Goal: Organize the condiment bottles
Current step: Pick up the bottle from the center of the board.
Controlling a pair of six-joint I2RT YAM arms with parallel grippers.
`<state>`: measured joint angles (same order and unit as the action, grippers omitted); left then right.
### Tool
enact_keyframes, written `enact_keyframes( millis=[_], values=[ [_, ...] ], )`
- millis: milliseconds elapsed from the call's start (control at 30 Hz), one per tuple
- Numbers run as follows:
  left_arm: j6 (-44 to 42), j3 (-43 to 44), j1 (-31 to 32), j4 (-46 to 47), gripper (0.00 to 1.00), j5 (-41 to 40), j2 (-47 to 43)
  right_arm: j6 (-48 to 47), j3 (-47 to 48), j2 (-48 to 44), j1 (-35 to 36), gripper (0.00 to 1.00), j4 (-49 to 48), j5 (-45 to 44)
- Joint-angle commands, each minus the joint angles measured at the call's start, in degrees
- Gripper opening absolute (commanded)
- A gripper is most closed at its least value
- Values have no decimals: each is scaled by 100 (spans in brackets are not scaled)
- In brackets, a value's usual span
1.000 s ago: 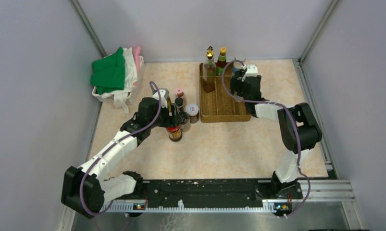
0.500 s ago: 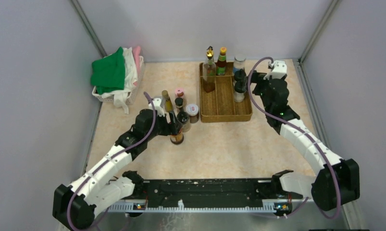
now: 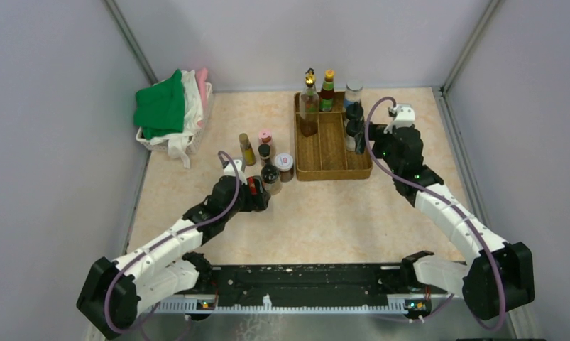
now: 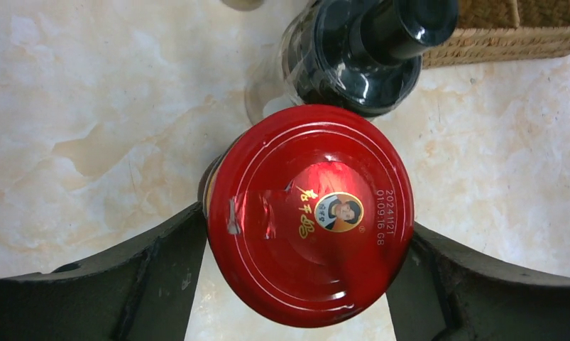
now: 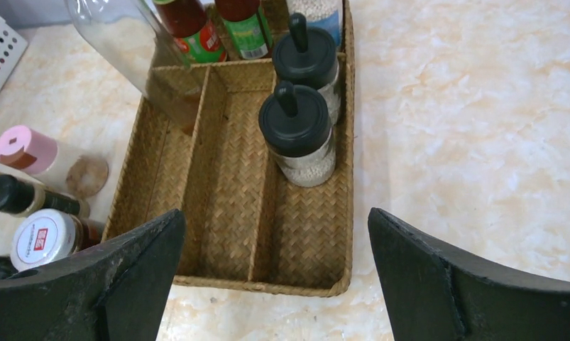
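Looking down past our left pincer point(image 4: 307, 238), we see the red-lid jar point(image 4: 310, 213) standing on the table point(image 4: 76, 106), right between the two fingers point(image 4: 154, 277). One finger sits close by each side of the lid, but we cannot tell if they squeeze the jar or only wait next to it. A black-cap bottle point(image 4: 367, 57) stands just behind the jar, very close to it. Our right pincer point(image 5: 275, 213) hangs over the near end of the brown tray point(image 5: 260, 286), with its fingers wide apart and nothing between them. In the tray's right slot stand two black-top jars point(image 5: 296, 131), one behind the other, farther back than that pincer. At the far end of the tray we see a tall clear bottle point(image 5: 125, 35) and two red bottles point(image 5: 196, 32). Left of the tray, on the table, stand a pink-cap bottle point(image 5: 25, 150) and a white-lid jar point(image 5: 44, 238).
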<state>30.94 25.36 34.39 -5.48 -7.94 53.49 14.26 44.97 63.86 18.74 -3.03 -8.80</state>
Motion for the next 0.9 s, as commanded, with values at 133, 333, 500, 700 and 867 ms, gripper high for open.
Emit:
enact_keyframes(
  millis=[133, 333, 500, 700, 867],
  values=[
    [-139, -107, 31, 909, 81, -519, 612, -47, -241, -192, 48, 99, -150, 287],
    [-110, -14, 29, 942, 10, -579, 985, -69, -378, -216, 42, 99, -219, 288],
    [-50, 21, 117, 647, 0, -655, 751, -38, -410, -143, 41, 99, -281, 366],
    [0, 1, 237, 210, 0, -759, 148, 21, -450, -127, 42, 99, -309, 420],
    [-39, 196, 303, -210, 0, -839, -312, 54, -485, -162, 43, 99, -302, 434]
  ],
)
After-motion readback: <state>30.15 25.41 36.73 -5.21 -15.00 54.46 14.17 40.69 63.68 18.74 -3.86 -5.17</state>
